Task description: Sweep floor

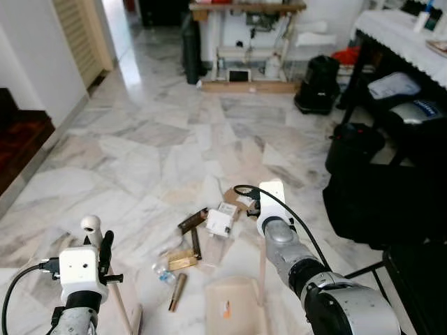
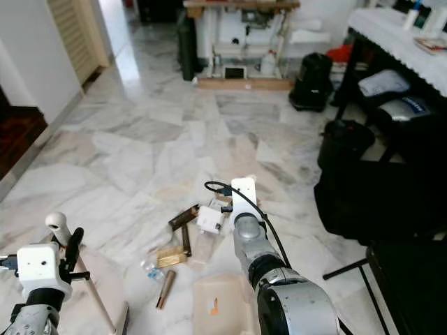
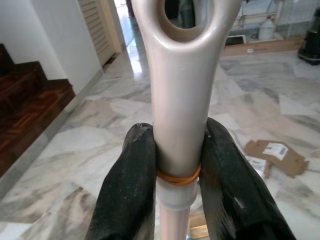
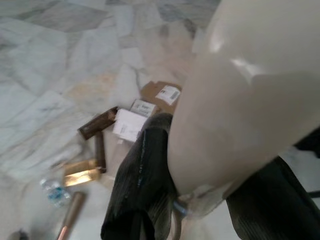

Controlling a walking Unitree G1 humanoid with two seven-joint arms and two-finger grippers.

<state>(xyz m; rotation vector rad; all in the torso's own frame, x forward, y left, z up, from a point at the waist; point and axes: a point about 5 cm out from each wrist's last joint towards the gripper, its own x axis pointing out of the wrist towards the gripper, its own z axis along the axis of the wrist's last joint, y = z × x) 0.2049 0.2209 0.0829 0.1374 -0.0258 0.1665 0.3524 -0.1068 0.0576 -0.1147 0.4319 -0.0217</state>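
Low at the left, a cream broom handle (image 3: 177, 100) is clamped between the two black fingers of the left gripper (image 3: 178, 175), just below its hanging hole. A second cream handle (image 4: 240, 100), belonging to the dustpan (image 1: 234, 303) on the marble floor (image 1: 140, 139), is gripped by the right gripper (image 4: 200, 195). Litter is scattered on the floor ahead of the dustpan: a white box (image 1: 218, 222), brown cardboard (image 4: 162, 94), a gold packet (image 1: 182, 261), a crushed bottle (image 1: 164, 273) and a brown tube (image 1: 177, 291).
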